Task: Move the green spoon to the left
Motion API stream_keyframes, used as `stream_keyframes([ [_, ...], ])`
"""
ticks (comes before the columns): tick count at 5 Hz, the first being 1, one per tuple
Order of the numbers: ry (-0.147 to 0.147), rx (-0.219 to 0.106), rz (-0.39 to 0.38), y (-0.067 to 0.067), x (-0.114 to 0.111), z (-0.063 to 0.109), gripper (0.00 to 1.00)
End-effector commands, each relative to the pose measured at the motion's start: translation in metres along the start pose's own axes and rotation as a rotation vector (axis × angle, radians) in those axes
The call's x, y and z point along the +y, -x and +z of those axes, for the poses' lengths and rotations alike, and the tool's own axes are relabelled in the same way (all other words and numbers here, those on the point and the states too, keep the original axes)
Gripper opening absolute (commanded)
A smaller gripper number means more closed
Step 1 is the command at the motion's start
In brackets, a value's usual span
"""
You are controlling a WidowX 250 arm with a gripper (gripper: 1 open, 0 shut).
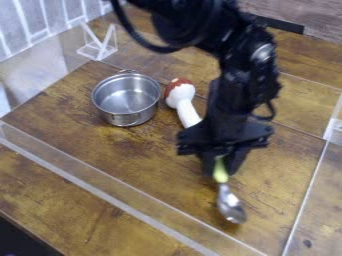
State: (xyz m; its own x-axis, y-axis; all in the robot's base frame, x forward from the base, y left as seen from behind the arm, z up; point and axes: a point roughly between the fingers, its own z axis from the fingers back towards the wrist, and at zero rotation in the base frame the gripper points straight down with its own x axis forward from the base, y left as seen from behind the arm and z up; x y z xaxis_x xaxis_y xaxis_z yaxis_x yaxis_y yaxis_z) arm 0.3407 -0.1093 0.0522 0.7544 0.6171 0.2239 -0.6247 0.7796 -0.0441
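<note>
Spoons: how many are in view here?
1. The green spoon hangs from the gripper near the table's front right, bowl downward; none other visible.

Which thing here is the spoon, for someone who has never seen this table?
Find the black arm over the wooden table. Its tool grips the spoon, hanging bowl-down. Unlike the round pot and stubby white object, it has a yellow-green handle and shiny metal bowl.

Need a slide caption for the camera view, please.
Gripper shut on the green spoon, metal bowl hanging down, right of the pot.

Green spoon (pixel 225 190) handle top hidden behind fingers (pixel 214 158); arm blurred.
</note>
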Motion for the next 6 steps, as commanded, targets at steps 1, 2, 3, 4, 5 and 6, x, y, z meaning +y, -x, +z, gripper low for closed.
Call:
stream_keyframes([
  [1,0.016,0.001,0.074,0.001,-0.020,0.015,0.00],
  [2,-0.003,0.008,0.124,0.002,-0.022,0.019,0.00],
  [3,-0.012,0.011,0.148,0.009,-0.023,0.001,0.00],
  [4,-0.011,0.015,0.158,0.011,-0.024,-0.003,0.00],
  [5,-0.010,-0.006,0.145,0.015,-0.037,0.012,0.00],
  [6,0.008,-0.040,0.153,0.005,-0.046,0.036,0.00],
])
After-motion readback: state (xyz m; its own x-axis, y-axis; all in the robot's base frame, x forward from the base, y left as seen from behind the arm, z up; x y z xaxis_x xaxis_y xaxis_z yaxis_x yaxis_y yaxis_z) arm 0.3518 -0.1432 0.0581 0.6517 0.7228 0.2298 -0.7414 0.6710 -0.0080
